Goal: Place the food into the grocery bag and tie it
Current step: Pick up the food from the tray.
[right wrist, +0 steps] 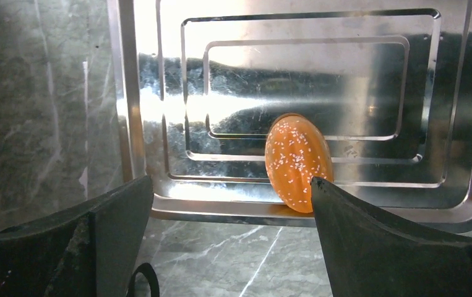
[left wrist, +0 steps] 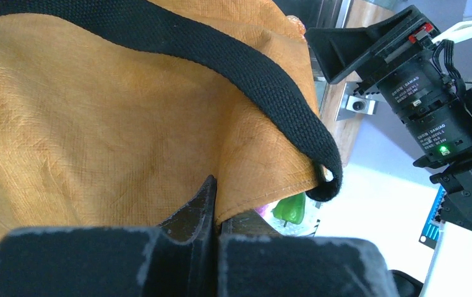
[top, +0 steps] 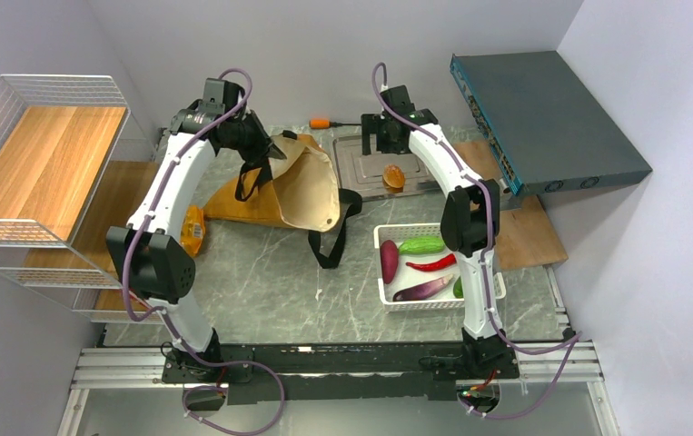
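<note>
You see the grocery bag (top: 299,186) at upper centre: mustard fabric, cream lining, black straps, slumped on its side with its upper-left rim raised. A seeded golden bun (right wrist: 298,162) lies on the steel tray (right wrist: 159,124), right of the bag. A yellow-orange snack packet (top: 194,232) lies flat at left. A magenta root (top: 389,261) lies in the white basket (top: 433,307), lower right of centre.

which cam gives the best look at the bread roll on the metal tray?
Right wrist: the bread roll sits mid-frame on the metal tray, seeds visible. Top external shows it small and far, detail lost. Left wrist shows mostly the grocery bag.
</note>
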### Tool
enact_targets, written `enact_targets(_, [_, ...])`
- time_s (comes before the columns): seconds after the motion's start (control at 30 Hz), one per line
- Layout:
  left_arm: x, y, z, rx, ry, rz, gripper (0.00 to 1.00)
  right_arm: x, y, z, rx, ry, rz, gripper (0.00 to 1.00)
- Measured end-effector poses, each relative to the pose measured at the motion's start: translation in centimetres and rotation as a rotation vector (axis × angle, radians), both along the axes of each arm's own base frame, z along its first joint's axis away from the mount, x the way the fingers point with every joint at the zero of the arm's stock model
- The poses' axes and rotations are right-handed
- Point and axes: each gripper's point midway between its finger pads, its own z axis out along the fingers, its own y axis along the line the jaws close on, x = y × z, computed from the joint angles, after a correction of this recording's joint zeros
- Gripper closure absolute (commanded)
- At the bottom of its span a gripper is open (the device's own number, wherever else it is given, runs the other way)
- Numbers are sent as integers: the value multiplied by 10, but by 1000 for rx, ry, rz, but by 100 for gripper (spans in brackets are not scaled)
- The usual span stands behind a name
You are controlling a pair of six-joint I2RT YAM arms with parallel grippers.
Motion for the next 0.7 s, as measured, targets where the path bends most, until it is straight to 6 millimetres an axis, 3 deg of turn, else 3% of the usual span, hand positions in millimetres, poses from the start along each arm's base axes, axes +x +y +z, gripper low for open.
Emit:
enact_targets(0.33, [2, -2, -6, 3, 14, -3, 100, 4, -7, -37, -34, 58, -25, 0])
enact_targets(0.7, [1, -1, -6, 7, 13, -9, 100, 8, -11, -55, -39, 86, -47, 0])
